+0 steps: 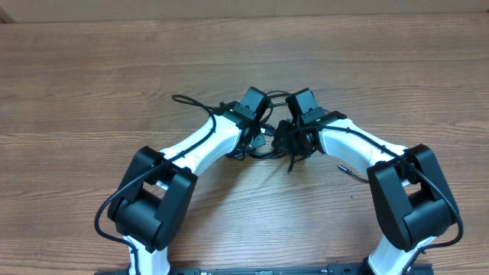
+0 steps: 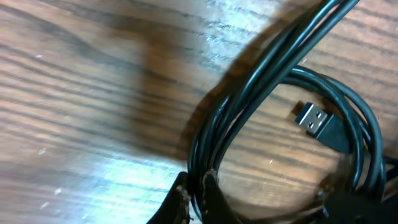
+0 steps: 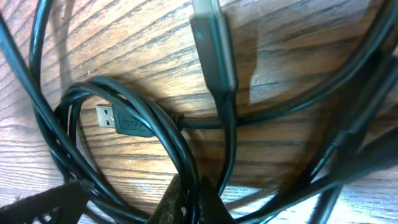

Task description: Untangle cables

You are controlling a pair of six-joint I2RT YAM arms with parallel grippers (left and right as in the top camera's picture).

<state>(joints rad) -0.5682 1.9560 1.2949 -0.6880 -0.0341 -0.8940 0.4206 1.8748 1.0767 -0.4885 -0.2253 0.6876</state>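
The cables (image 1: pixel 261 150) send one thin loop out over the table (image 1: pixel 92 76), to the right of the left claw (image 2: pixel 196 200). That claw is narrow, its fingers (image 2: pixel 177 202) pinched on a few black strands. These strands rise from the pinch, up and away to the claw's right, lifted off the wood. Farther to its right a flat coil lies on the table with a silver-mouthed USB plug (image 2: pixel 314 121) inside it. Overhead, the two claws sit close together over one dark knot of cord, most of it between and just under them. The right claw (image 3: pixel 189 202) is narrow too, closed on a strand of the coil. The loop curves up and to the left of its fingers, around the USB plug. A second plug (image 3: pixel 214 53) hangs blurred straight ahead of this claw, clear of the wood. Overhead, a loose tail (image 1: pixel 293 164) pokes out of the knot below the right claw, toward the robot's base.
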